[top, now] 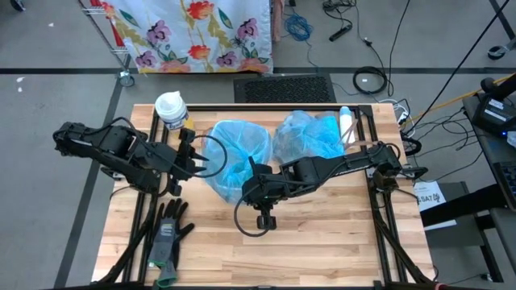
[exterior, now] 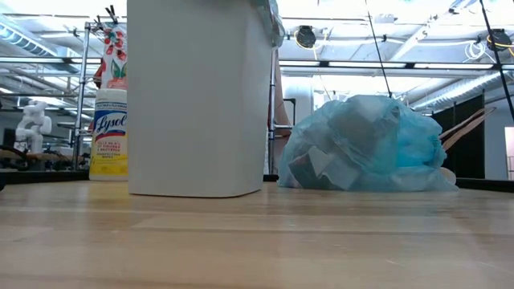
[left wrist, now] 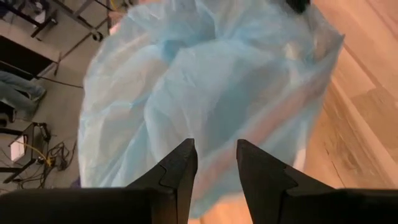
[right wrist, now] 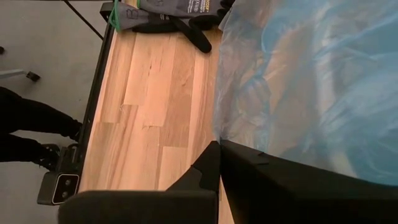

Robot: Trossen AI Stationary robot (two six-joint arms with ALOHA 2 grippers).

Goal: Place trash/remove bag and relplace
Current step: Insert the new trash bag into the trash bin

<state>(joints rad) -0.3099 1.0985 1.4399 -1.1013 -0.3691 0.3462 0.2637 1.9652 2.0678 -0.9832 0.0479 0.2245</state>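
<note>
Two dark arms work over the wooden surface point(top: 322, 234), and we go from the near edge outward. Nearest, at the left, a pair of black-and-grey gloves point(top: 168, 234) lies flat on the boards. Past them, near the middle, the right pincer point(top: 251, 187) sits at the near right rim of the white bin point(exterior: 197, 96), its fingers pressed fully together; in its wrist view we cannot tell whether any blue film is caught between them. The bin is lined with a blue bag point(top: 238, 153) that billows over its mouth. At the bin's left rim the left pincer point(top: 196, 157) stands partly open, fingers point(left wrist: 177, 177) apart with nothing between them, pointing at the liner. To the right of the bin, a tied blue bag of trash point(exterior: 365, 144) rests on the surface, crumpled scraps showing through the film. Farthest left stands a Lysol wipes canister point(exterior: 108, 132).
</note>
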